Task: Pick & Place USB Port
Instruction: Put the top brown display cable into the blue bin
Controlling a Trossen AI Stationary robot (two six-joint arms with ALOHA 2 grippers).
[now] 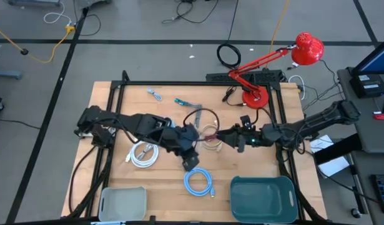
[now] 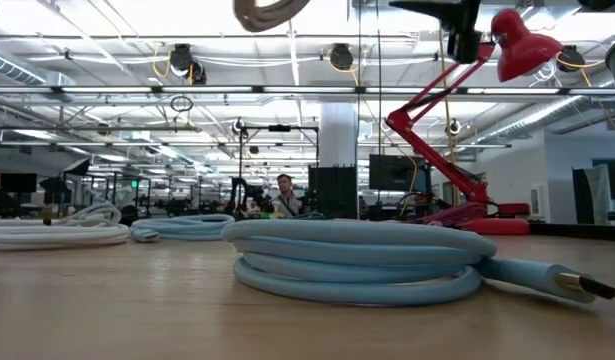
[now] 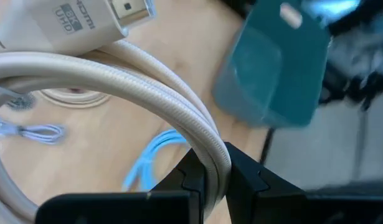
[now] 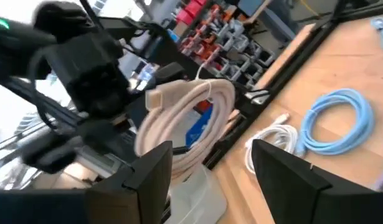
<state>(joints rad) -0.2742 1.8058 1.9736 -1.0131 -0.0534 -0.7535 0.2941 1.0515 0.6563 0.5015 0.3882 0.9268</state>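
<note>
Counting at least five coiled cables, I had the left gripper at frame centre clamped on the beige cable, lifted off the table, while the right gripper faced it, jaws apart.

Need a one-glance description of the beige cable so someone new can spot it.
Start at the wooden table and find where the two dark arms meet near its middle. The beige cable is the coil lifted off the wood, pinched in the left claw. The white coil and blue coil lie flat; only this one is thick, braided and has an HDMI plug.
</note>
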